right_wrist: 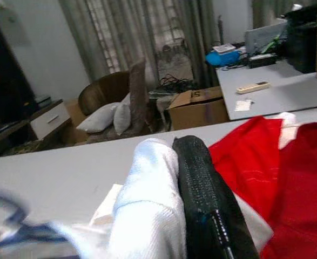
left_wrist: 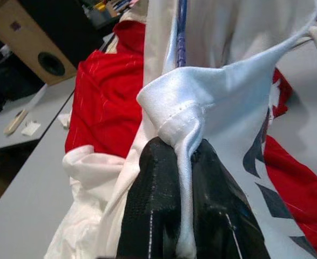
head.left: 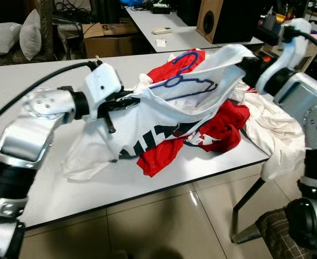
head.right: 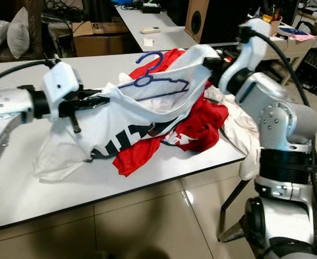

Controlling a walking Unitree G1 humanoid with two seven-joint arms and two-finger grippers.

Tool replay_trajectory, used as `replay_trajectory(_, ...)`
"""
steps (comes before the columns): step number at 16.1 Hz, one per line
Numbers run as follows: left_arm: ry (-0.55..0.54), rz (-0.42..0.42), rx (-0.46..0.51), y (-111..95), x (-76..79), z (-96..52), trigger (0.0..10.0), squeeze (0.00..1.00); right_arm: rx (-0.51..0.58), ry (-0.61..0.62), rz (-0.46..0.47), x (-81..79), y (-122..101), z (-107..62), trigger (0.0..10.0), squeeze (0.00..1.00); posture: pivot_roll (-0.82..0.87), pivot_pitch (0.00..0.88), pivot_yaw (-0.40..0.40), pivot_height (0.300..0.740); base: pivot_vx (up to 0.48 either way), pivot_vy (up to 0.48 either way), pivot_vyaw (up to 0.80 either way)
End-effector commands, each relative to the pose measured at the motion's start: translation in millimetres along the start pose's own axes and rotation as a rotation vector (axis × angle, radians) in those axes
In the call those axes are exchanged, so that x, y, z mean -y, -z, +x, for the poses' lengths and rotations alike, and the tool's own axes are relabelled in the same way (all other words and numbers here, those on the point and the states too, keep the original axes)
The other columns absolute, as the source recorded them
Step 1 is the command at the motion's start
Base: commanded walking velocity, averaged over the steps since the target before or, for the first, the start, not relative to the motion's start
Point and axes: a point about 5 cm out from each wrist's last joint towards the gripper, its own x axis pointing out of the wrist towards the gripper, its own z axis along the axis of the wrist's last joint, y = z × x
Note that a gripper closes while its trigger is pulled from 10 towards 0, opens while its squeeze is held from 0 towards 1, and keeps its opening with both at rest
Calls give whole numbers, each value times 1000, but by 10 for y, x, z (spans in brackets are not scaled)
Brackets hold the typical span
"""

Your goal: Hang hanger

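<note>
A white jersey [head.left: 163, 116] with black lettering is stretched above the white table [head.left: 34, 75] between my two grippers. My left gripper [head.left: 127, 100] is shut on its hem at the left; the pinched cloth bulges over the black fingers [left_wrist: 163, 216] in the left wrist view. My right gripper [head.left: 243, 66] is shut on the opposite edge, white cloth [right_wrist: 147, 199] beside its finger [right_wrist: 201, 199]. A blue wire hanger [head.left: 182, 75] is inside the jersey's opening, its hook over a red garment [head.left: 223, 129].
More white cloth [head.left: 280, 135] hangs over the table's right edge. A second table [head.left: 174, 32] behind holds a remote [head.left: 161, 31] and a wooden speaker [head.left: 212, 19]. A cardboard box [head.left: 107, 38] and cushions [head.left: 18, 35] stand at the back left. Tiled floor [head.left: 174, 221] lies below.
</note>
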Motion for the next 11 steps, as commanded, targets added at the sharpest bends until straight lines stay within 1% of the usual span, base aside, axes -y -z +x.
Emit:
replay_trajectory(1, -42, 2, 18, -72, -83, -14, 0, 0, 9, -19, -11, -54, -35, -15, 0, 0, 51, 0, -38, 740, 0, 0, 0)
replay_trajectory(3, -68, -42, 75, -131, -148, -22, 0, 0, -25, -48, -15, -138, 89, -16, 0, 0, 49, 0, -34, 740, 0, 0, 0)
replay_trajectory(5, -97, -57, 77, -117, -198, -40, 0, 0, -48, -72, -20, -215, 152, -33, 0, 0, 44, 0, -29, 740, 0, 0, 0)
replay_trajectory(6, -143, -86, 93, -113, -282, -87, 0, 0, -72, -82, -35, -247, 198, -59, 0, 0, 42, 0, -28, 740, 0, 0, 0)
replay_trajectory(9, -199, -128, 155, -157, -409, -211, 0, 0, -124, -71, -71, -249, 340, -119, 0, 0, 43, 0, -28, 740, 0, 0, 0)
replay_trajectory(10, -209, -135, 167, -171, -438, -241, 0, 0, -132, -83, -91, -270, 364, -129, 5137, 0, 43, 0, -28, 740, 0, 0, 0)
replay_trajectory(11, -218, -140, 187, -197, -475, -280, 0, 0, -144, -124, -114, -328, 398, -141, 10000, 0, 43, 0, -28, 740, 0, 0, 0)
